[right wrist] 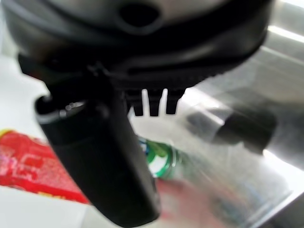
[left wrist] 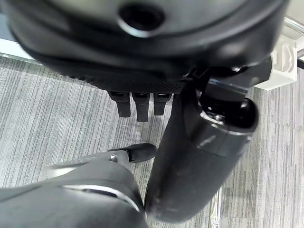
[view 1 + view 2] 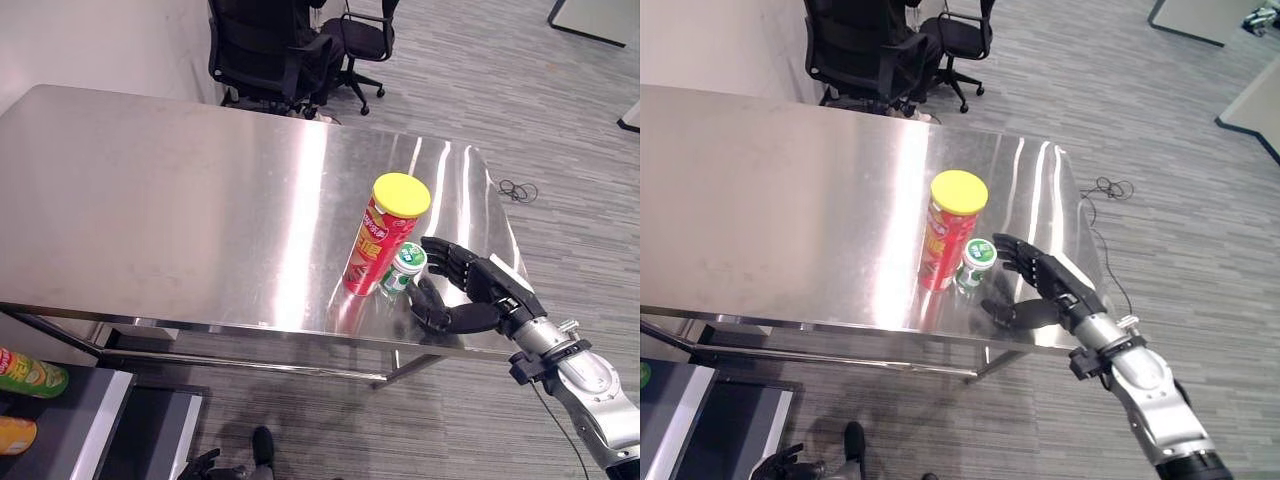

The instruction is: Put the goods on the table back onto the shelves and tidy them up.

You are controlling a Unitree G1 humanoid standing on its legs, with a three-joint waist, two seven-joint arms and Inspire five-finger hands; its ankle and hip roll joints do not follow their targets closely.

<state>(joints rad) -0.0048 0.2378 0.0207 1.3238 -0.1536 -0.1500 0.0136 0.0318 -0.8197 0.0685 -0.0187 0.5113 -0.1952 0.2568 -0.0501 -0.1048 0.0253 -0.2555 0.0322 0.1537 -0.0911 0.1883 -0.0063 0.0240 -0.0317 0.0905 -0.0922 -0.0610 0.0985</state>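
A tall red chip can [image 3: 380, 245] with a yellow lid stands upright near the front right of the steel table [image 3: 180, 200]. A small green-and-white bottle [image 3: 404, 270] stands against its right side, also seen as the bottle [image 1: 159, 161]. My right hand [image 3: 475, 290] rests low over the table just right of the bottle. It is open, its fingers [image 3: 445, 255] reaching toward the bottle's cap and its thumb [image 3: 432, 312] lower and nearer the table's front edge; nothing is in its grasp. My left hand [image 2: 142, 52] hangs over the grey carpet, fingers relaxed and holding nothing.
Black office chairs [image 3: 290, 50] stand behind the table's far edge. A dark shelf [image 3: 70, 410] at the lower left, below the table's front edge, carries a green packet [image 3: 30, 375] and a yellow item [image 3: 15, 435]. Grey carpet surrounds the table.
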